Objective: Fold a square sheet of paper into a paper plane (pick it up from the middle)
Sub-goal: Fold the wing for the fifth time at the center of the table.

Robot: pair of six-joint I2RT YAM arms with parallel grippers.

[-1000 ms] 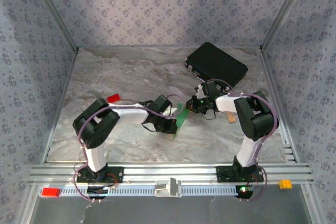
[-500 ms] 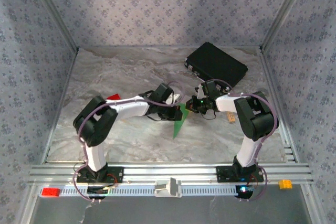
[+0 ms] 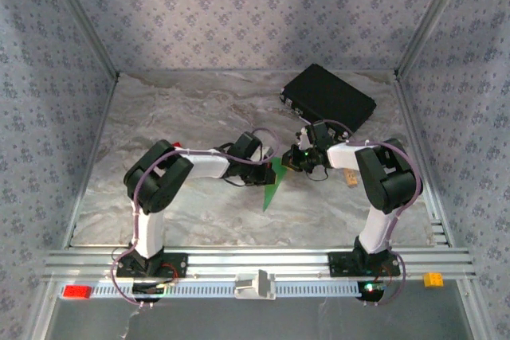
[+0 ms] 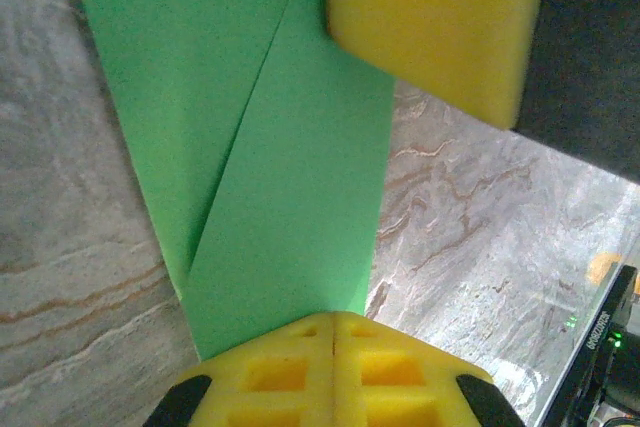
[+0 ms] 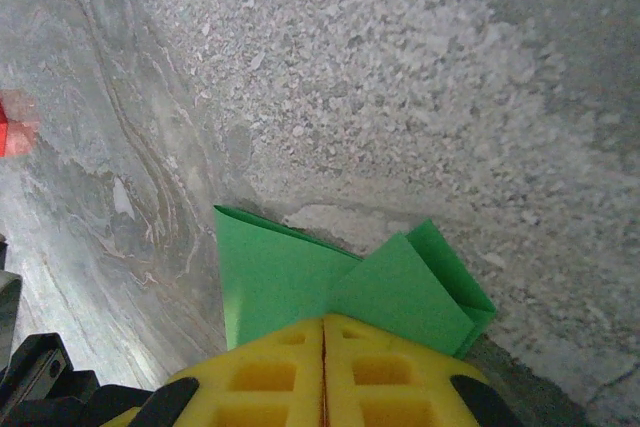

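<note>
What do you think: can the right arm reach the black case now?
Probably yes: the black case lies just beyond the right hand, nothing between them, though that hand is shut on the green paper.

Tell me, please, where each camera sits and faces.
Top external: above and behind, facing down at the table; left arm, right arm show.
Left wrist: wrist-mounted, facing past the shut left gripper onto folded green paper.
Right wrist: likewise, past the shut right gripper onto paper and table.
Shared: all three see the paper.
</note>
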